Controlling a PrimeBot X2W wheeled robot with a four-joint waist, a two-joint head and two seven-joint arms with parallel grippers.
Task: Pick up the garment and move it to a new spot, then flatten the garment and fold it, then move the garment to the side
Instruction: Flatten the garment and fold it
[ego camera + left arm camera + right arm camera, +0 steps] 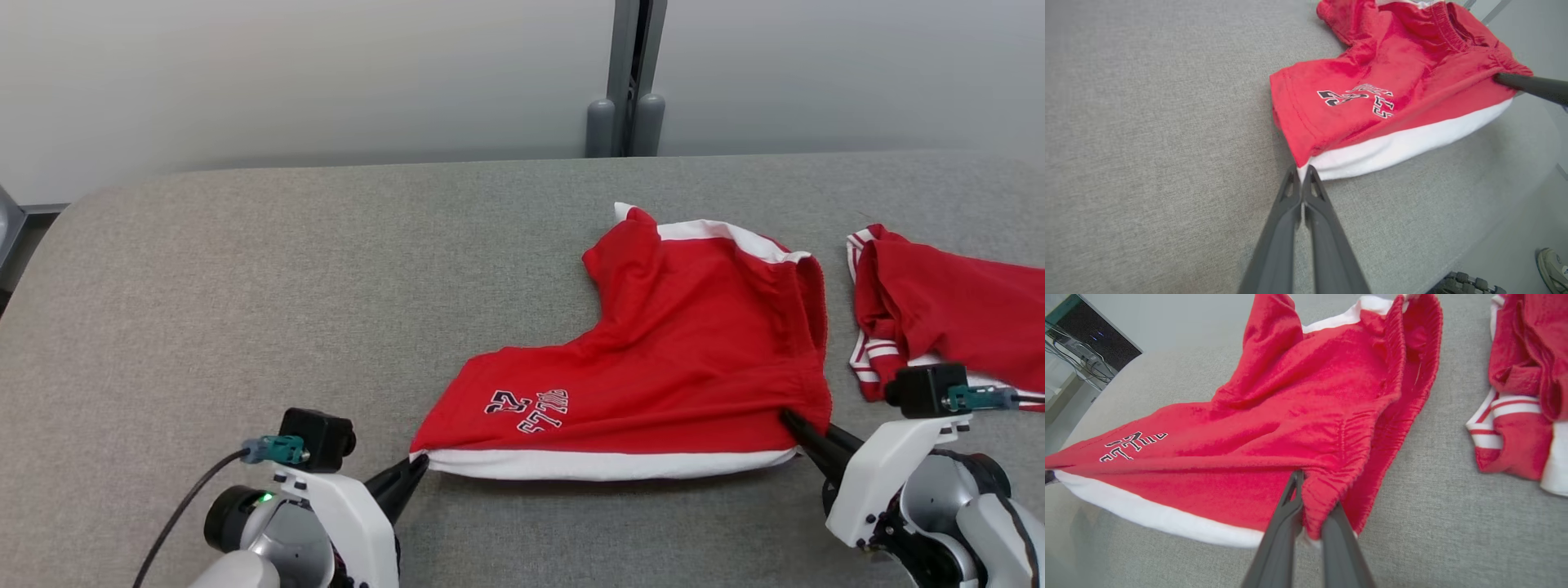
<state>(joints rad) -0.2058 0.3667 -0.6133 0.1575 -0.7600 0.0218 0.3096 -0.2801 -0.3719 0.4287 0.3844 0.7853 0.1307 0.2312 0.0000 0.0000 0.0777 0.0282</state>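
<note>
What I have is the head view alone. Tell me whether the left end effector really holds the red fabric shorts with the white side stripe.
Observer: The left wrist view shows the left end effector shut on the hem corner of the red fabric shorts, its two fingers pressed together just where the red meets the white stripe.
Operator: Now report the right one's grip.
Observer: The right wrist view shows the right end effector shut on the near end of the elastic waistband, with a fold of gathered cloth bulging out between its fingers.
</note>
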